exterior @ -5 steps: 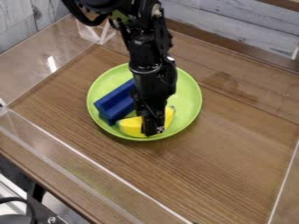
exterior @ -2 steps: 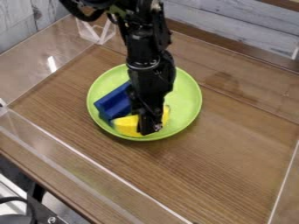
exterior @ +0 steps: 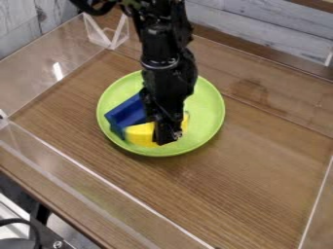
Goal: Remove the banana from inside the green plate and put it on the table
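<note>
Sitting in one green plate (exterior: 208, 115) on the table (exterior: 247, 185) are one banana (exterior: 143, 135) and one blue block (exterior: 127, 112). Bright yellow, stubby and smooth, the banana lies at the plate's front, the gripper (exterior: 166, 137) clamped shut on it.

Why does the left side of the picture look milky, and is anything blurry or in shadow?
In the camera view, light glares off the clear acrylic wall at left, hazing the table behind it; the whole image is small and soft, so the pincer hides its tips against the banana; the arm casts only a faint shadow on the green plate.
</note>
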You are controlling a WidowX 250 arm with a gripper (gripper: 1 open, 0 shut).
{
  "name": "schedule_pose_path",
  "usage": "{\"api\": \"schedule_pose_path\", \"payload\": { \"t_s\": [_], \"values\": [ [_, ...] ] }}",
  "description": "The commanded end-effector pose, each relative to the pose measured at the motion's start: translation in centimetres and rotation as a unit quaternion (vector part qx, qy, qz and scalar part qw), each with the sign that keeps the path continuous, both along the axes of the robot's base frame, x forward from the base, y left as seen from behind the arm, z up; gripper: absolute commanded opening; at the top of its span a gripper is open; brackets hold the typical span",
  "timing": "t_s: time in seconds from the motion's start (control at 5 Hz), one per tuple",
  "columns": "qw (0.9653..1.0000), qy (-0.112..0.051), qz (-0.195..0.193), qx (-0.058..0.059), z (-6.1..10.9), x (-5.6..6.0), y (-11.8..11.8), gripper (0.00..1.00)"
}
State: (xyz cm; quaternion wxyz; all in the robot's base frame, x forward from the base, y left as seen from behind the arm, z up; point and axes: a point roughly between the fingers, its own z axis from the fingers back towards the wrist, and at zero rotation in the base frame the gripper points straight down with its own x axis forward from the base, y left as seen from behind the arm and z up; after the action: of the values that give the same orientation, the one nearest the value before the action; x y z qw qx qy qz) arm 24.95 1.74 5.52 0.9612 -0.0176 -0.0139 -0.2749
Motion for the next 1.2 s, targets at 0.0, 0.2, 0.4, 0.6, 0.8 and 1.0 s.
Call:
{"api": "schedule_pose_path", "payload": {
  "t_s": [0.0,0.2,0.4,0.6,0.8,1.0],
  "values": [
    [0.9993,-0.038,-0.003,0.006,2.4,1.1,-0.1,0.0],
    [0.9992,-0.038,0.008,0.007,3.4,1.1,-0.3,0.0],
    [0.9988,-0.039,0.028,0.008,4.6,1.1,-1.0,0.0],
    [0.9977,-0.042,0.053,0.008,5.5,0.9,-2.1,0.0],
    [0.997,-0.043,0.064,0.005,6.0,0.9,-2.8,0.0],
    [0.9964,-0.045,0.072,0.001,6.4,0.8,-3.6,0.0]
  ]
}}
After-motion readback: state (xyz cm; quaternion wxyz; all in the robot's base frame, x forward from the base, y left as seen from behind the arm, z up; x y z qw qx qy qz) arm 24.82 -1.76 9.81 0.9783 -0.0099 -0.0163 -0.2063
